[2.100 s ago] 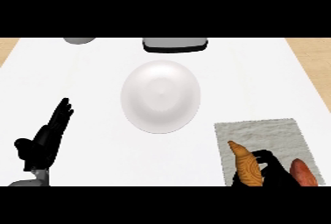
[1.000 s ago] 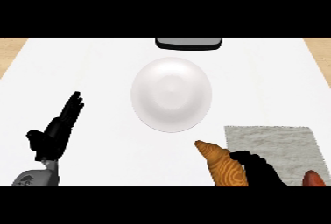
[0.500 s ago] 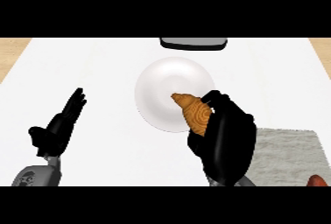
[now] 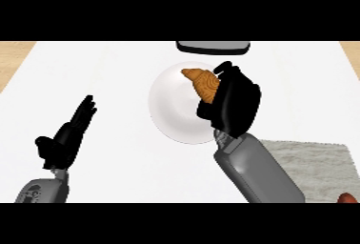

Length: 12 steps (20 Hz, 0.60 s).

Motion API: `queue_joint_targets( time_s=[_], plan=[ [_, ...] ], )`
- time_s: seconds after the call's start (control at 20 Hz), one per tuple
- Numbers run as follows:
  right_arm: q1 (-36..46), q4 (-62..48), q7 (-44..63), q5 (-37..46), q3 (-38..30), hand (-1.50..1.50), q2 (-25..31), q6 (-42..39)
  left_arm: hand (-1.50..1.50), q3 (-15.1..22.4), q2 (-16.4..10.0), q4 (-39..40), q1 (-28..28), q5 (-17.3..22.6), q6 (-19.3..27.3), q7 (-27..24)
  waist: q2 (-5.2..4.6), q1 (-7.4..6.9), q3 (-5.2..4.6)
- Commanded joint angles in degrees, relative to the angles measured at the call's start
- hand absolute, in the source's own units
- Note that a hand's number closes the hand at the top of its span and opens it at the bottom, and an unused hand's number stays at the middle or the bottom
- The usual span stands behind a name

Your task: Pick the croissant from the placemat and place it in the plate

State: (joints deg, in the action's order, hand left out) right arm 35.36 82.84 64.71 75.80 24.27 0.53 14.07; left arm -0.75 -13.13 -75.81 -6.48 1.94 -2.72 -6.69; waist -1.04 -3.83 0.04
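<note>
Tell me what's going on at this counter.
The robot's right hand is curled round a croissant and holds it over the white plate in the middle of the counter. The hand has not let go yet. The placemat lies at the lower right, partly behind the forearm. The left hand rests open at the left, fingers up, touching nothing.

The right hand is curled round the croissant over the plate; the left hand is held open left of it.
</note>
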Motion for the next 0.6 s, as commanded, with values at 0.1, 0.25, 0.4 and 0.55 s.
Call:
queue_joint_targets(
  time_s=[0.1,0.25,0.4,0.55],
  plan=[
    [5.1,-11.5,9.6,-4.2,-6.0,-1.5,-0.5,13.1,0.0,0.2,-0.1,-0.1,-0.9,-0.6,0.2,1.0,-0.02,-0.16,0.03],
    [4.0,-15.0,9.7,-6.7,-6.3,-1.5,-0.5,19.0,0.0,0.6,0.6,-1.2,-1.1,-0.3,0.3,1.1,-0.04,-0.69,0.07],
    [7.1,-17.3,8.8,-7.1,-7.5,-1.5,-0.5,24.9,0.0,0.7,0.9,-0.3,-1.5,-0.5,0.2,0.3,-0.15,-0.95,0.04],
    [7.0,-14.9,7.0,-5.1,-9.6,-1.5,-0.5,31.8,0.0,-0.5,-0.2,0.2,-0.2,0.2,-0.6,0.0,0.35,0.23,0.02]
  ],
)
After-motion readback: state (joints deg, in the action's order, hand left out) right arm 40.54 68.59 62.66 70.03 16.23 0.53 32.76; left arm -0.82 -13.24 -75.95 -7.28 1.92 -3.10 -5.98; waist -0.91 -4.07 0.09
